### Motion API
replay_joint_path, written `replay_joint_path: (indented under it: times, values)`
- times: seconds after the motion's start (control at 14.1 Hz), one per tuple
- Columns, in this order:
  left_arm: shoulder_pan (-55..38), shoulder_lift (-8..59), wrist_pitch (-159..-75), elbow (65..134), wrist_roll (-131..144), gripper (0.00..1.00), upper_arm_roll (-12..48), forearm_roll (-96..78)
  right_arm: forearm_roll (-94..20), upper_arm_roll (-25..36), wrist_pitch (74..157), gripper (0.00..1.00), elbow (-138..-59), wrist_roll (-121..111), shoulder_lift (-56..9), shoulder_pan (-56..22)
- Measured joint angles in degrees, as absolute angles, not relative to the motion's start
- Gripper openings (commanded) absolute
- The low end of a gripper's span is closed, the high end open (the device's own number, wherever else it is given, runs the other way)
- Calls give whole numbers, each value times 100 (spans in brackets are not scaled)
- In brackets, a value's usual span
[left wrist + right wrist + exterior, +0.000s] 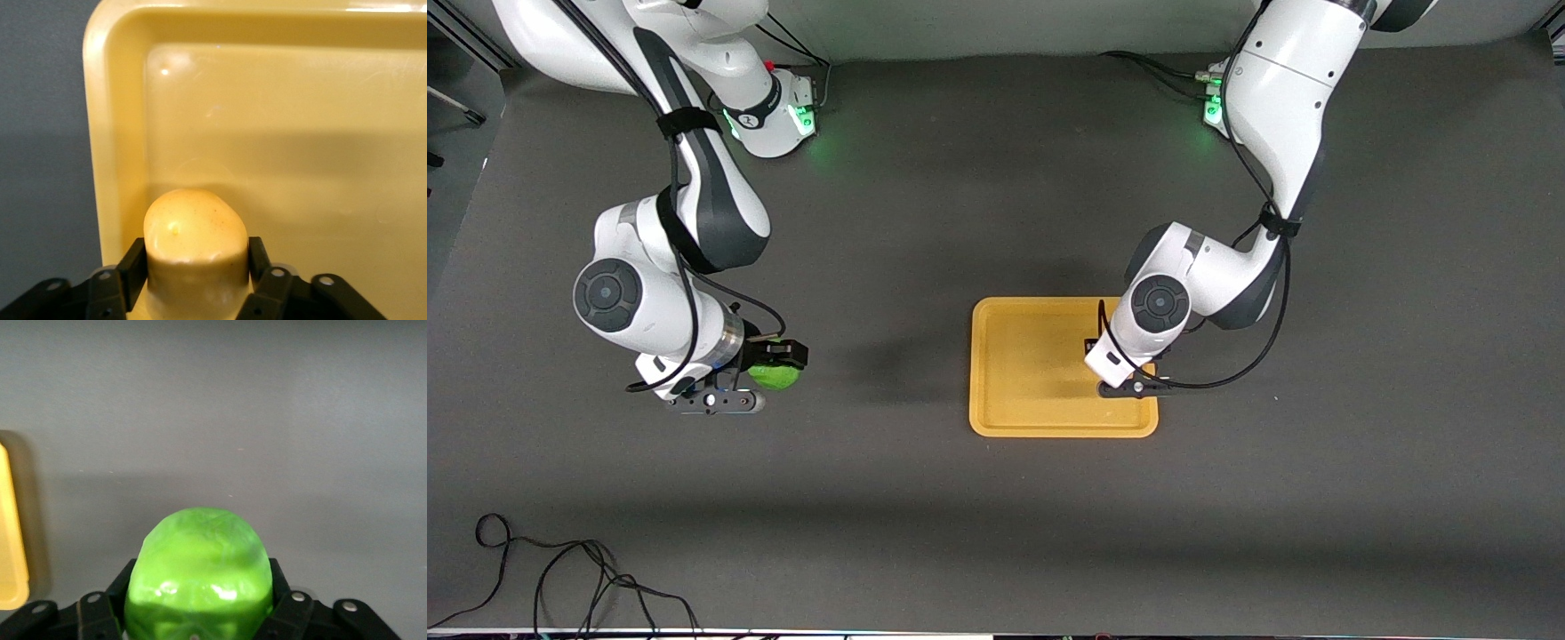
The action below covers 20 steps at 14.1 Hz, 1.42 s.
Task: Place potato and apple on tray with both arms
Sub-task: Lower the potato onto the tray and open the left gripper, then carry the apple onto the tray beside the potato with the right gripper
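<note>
The left gripper (195, 267) is opening to let go of the potato (193, 233) over the tray (1014, 373), at its end toward the left arm; whether the potato touches the tray floor is unclear. The right gripper (199, 600) grips the apple (198, 577) above the dark table (925, 533), well apart from the tray, toward the right arm's end.
</note>
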State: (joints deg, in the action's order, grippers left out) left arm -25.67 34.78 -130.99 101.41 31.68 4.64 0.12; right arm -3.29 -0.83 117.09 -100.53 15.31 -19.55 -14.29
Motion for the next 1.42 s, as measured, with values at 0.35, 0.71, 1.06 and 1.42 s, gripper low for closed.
replay_joint_path:
  times: [0.35,0.71,1.06,1.42]
  values:
    - [-2537,3182,-12627,9949,3134,100,394,18,-449,-108,11707,39,-9720,2426,-2019,-2056]
    - [-1762,1637,-10973,9838,1947,100,297,-25,-683,-127,11779,39,-8690,3726,-2983,-3149]
    - [-963,542,-10279,9868,1122,100,248,-45,-684,-111,12500,39,-7340,4614,-4551,-3915]
    - [-45,-80,-9825,9912,-40,100,223,-45,-669,-94,13415,39,-6950,5046,-5616,-4294]
